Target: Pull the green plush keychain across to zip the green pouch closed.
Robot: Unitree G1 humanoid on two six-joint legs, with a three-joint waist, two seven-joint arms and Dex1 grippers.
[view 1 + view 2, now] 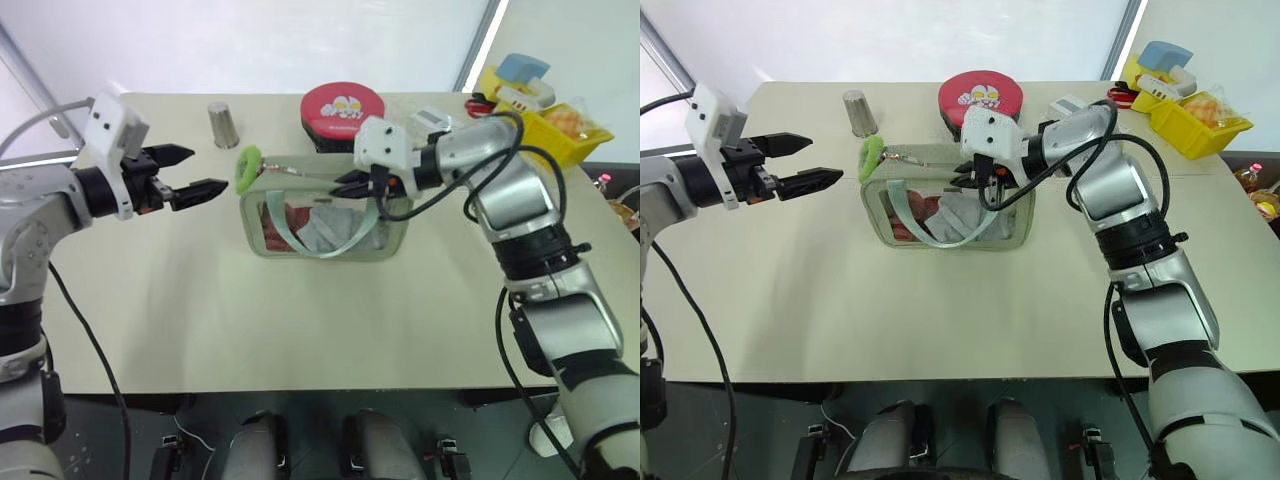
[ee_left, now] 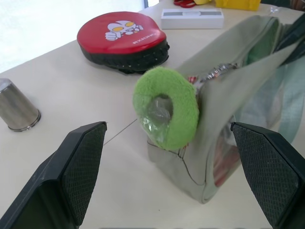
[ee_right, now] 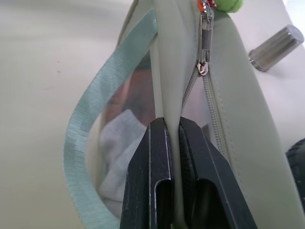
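The pale green pouch (image 1: 322, 228) stands in the middle of the table, its strap looping over the clear window. At the pouch's left end hangs the green plush keychain (image 1: 247, 168), a fuzzy lime ring on a short chain; the left wrist view has the keychain (image 2: 167, 107) straight ahead. My left gripper (image 1: 206, 170) hovers just left of the keychain, open and holding nothing. My right gripper (image 1: 346, 186) is shut on the pouch's top edge, near its right half. In the right wrist view its fingers (image 3: 150, 162) pinch the fabric beside the zip, whose slider (image 3: 204, 67) sits at the far end.
Behind the pouch lie a round red boxing mitt (image 1: 343, 108) and a small metal cup (image 1: 223, 124). A white box (image 1: 432, 120) and a yellow bin (image 1: 560, 128) with several items sit at the back right. Bare table (image 1: 200, 300) stretches in front.
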